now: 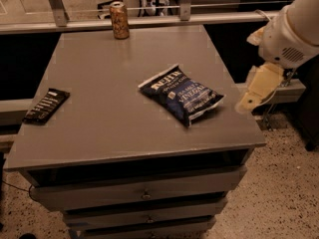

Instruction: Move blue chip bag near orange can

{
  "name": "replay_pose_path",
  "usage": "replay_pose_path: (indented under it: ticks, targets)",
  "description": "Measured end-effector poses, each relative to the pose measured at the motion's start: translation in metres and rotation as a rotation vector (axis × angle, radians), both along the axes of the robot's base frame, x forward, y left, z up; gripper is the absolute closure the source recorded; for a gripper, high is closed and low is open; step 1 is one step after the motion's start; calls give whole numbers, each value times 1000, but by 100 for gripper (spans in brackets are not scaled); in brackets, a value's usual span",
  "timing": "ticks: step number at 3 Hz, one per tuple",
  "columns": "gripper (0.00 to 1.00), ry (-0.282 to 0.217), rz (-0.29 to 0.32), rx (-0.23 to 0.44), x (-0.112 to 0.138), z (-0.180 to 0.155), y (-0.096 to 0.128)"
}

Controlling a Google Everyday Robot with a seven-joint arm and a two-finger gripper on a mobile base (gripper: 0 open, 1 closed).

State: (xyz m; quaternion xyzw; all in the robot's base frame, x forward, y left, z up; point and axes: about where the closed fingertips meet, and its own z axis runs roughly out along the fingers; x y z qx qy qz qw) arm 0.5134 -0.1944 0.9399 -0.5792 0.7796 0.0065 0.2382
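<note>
The blue chip bag [182,95] lies flat on the grey table top [109,108], right of the middle, with its white lettering facing up. The orange can [119,20] stands upright at the far edge of the table, well beyond the bag and to its left. My gripper [248,102] hangs from the white arm [291,31] at the right side, just past the table's right edge. It is a short way right of the bag, does not touch it and holds nothing that I can see.
A flat black packet [46,105] lies near the table's left edge. A metal rail [149,20] runs behind the table's far edge. Drawers [144,193] sit below the table top. Speckled floor [284,193] lies to the right.
</note>
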Motion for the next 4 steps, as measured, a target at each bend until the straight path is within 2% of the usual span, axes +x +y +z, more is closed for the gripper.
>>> replay_pose_path:
  ticks: [1,2,3,4]
  targets:
    - [0,27,-65,107,26,-32,-3]
    - [0,68,-106,207,38,-62,3]
    - [0,99,-104,299,49,-82,25]
    - [15,128,-78,364,54,-96,50]
